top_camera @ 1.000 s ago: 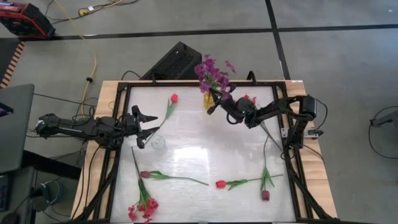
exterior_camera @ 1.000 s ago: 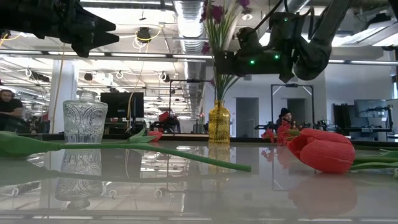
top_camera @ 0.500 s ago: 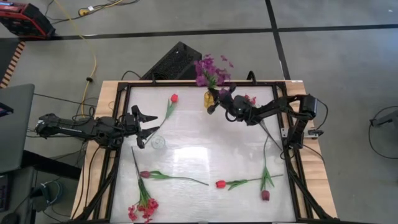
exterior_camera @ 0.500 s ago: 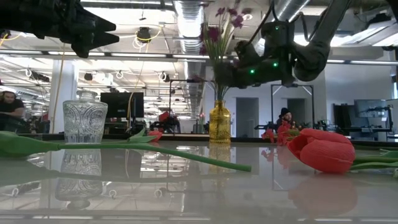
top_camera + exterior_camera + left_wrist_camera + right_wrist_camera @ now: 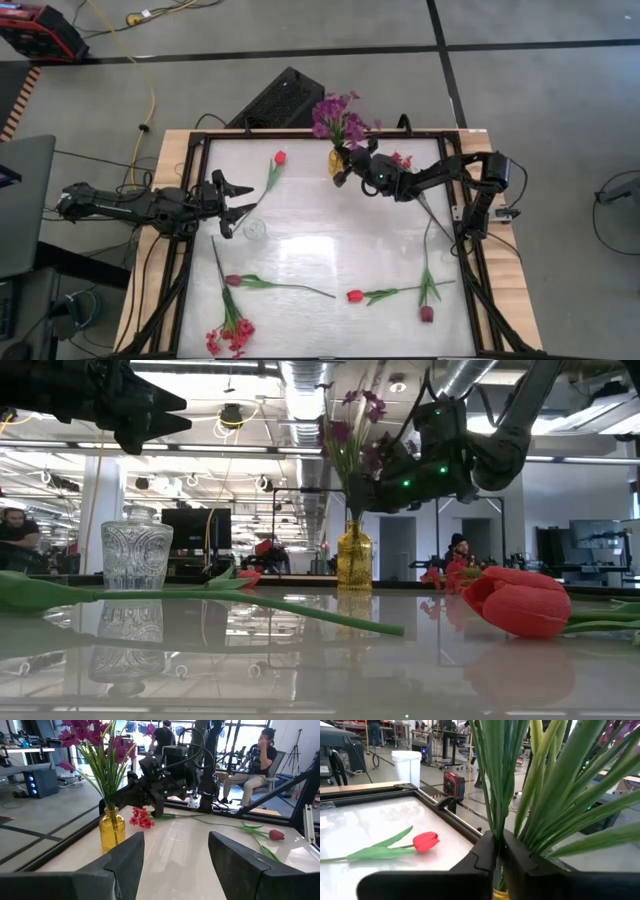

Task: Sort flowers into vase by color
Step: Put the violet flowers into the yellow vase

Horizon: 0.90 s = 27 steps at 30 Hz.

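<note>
A bunch of purple flowers [image 5: 338, 113] stands with its green stems in the yellow vase [image 5: 354, 558] at the table's far edge. My right gripper [image 5: 498, 845] reaches in level from the right and is shut on the stems just above the vase's mouth. My left gripper [image 5: 245, 200] hangs open at the table's left, above a clear glass vase [image 5: 255, 228], touching nothing. Lying flat on the table are red tulips [image 5: 280, 157] [image 5: 354, 296], maroon tulips [image 5: 233, 281] [image 5: 427, 314] and pink-red clusters [image 5: 230, 335] [image 5: 400, 159]. My right gripper pinches the purple flowers' green stems [image 5: 496, 820] between its two fingers, just above the yellow vase's mouth. The fingers come level from the table's right side and lie across the stems. The stems stand nearly upright with their lower ends in the vase; the blooms fan out above.
A black metal frame [image 5: 190, 200] runs around the glossy white table. People sit and stand in the room beyond the far edge. The middle of the table [image 5: 330, 240] is bare.
My right gripper has sunk a little toward the yellow vase and tipped its wrist. The purple bunch has come down with it, its stems staying in the vase.
</note>
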Each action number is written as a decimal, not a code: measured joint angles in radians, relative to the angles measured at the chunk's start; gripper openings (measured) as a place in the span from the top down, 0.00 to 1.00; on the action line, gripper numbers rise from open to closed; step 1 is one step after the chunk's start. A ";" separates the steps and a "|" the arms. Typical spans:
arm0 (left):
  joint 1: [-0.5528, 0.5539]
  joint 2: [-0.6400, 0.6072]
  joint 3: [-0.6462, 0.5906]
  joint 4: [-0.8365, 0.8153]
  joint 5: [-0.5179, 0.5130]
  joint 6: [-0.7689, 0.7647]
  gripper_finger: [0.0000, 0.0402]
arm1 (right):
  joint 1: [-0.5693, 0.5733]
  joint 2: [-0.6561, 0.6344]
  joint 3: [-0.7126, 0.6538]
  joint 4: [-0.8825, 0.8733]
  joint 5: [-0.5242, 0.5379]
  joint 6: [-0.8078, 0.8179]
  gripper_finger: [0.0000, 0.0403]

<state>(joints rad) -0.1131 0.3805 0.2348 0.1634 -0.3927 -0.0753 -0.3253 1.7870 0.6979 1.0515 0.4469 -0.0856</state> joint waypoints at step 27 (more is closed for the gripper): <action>0.000 0.000 0.000 -0.008 0.021 -0.014 0.48 | -0.019 -0.397 0.153 -1.029 -0.257 0.105 0.35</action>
<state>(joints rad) -0.1135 0.3803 0.2348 0.1555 -0.3714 -0.0894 -0.3441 1.3905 0.8512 0.0221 0.1902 0.0191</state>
